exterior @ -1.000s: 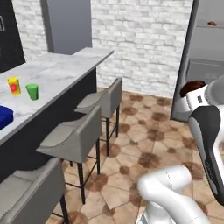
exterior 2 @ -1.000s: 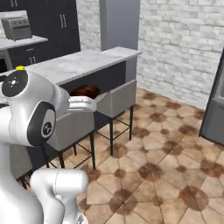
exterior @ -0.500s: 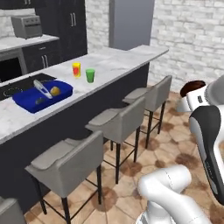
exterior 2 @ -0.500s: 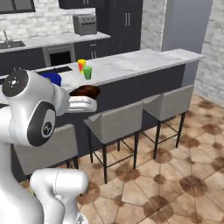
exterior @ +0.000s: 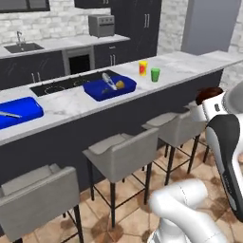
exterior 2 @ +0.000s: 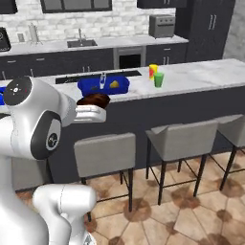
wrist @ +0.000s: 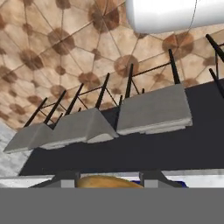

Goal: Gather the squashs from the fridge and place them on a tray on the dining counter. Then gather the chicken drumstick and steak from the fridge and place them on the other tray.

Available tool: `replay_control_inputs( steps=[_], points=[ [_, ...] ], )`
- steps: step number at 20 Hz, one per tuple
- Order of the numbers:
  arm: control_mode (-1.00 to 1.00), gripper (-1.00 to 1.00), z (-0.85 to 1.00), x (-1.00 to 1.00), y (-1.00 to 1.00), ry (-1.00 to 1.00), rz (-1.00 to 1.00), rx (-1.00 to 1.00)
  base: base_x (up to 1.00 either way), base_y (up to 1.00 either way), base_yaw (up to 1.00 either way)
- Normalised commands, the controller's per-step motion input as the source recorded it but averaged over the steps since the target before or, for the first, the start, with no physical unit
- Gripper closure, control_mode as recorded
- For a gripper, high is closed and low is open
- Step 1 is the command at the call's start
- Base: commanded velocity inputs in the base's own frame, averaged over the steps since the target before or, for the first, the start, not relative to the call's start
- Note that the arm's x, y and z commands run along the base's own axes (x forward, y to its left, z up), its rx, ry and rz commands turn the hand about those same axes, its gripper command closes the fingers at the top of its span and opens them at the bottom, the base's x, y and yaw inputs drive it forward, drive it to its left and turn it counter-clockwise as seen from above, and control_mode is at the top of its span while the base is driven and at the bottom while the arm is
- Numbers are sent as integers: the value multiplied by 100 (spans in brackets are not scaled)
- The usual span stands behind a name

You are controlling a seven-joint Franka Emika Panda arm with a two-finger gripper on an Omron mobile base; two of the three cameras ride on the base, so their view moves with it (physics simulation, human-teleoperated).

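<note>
Steak (exterior 2: 94, 100): dark reddish lump we carry in the pincer (exterior 2: 98, 106), held level at chest height, clear of the stools (exterior 2: 106, 152) below; tan edge also shows between the fingertips in the hand view.
Pincer: clenched on the steak, from what we see.
Dining worktop (exterior: 180, 64): marble slab ahead of us, two cups (exterior: 148, 70) near its far end.
Tray (exterior: 110, 87): already holds pieces; which ones, we cannot tell.
Other tray (exterior: 19, 110): further left, one pale thin item inside.
Judgement: we are in the carry stage; which tray takes the steak depends on those contents.

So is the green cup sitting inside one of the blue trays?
No, the green cup stands on the bare dining counter, right of the tray.
</note>
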Motion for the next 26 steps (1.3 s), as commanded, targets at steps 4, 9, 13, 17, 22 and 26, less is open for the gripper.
replay_control_inputs(
  steps=[4, 9, 13, 17, 22, 26],
  points=[
    [100, 100, 0, 0, 0, 0, 0, 0, -48, 44, 46],
    [100, 100, 0, 0, 0, 0, 0, 0, -12, 49, 41],
    [100, 100, 0, 0, 0, 0, 0, 0, 17, 35, 35],
    [100, 100, 0, 0, 0, 0, 0, 0, 38, 23, 30],
    [100, 100, 0, 0, 0, 0, 0, 0, 47, 21, 25],
    [100, 100, 0, 0, 0, 0, 0, 0, 41, 38, 15]
  ],
)
